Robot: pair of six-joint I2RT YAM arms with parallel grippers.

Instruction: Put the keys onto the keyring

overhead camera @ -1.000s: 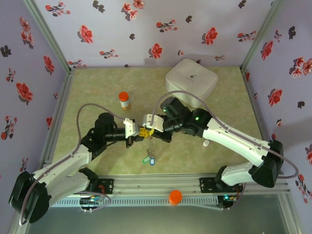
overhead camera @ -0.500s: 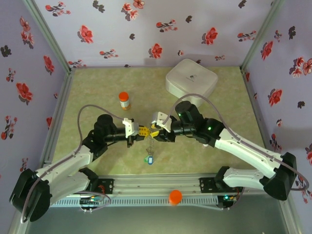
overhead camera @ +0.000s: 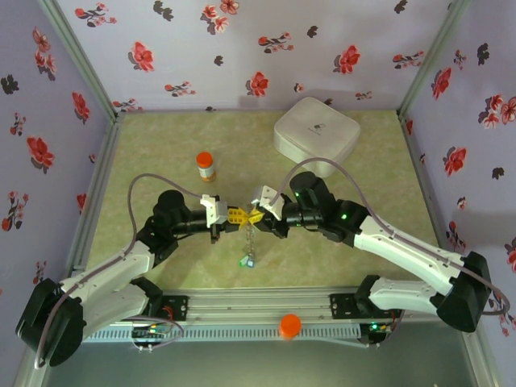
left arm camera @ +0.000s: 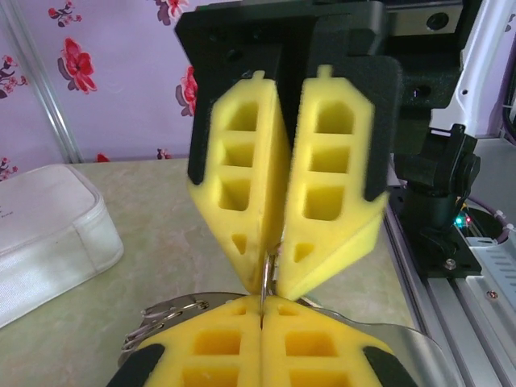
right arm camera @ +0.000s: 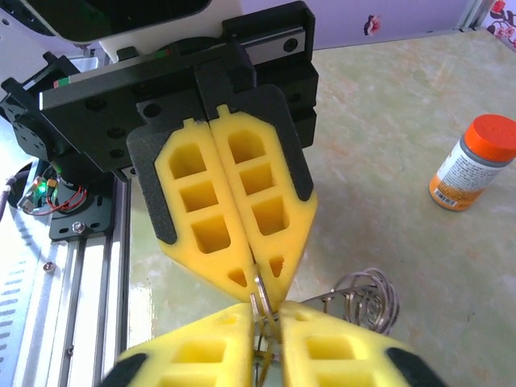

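Above the table's near middle my two grippers meet tip to tip. The left gripper is shut on a thin metal loop of the keyring. My right gripper is closing on the same loop from the other side, its yellow pads almost touching. From that spot the keyring's chain hangs down, with the keys, green and blue, dangling at its end just above the table. In the right wrview view more wire loops of the ring lie beside my right gripper.
An orange-capped bottle stands behind the left arm. A white case sits at the back right. A small white cap lies by the right arm. An orange cap rests on the front rail.
The right gripper drew back to the right, opened, and is now closing again on the loop. The left gripper stayed shut. The hanging keys swung slightly.
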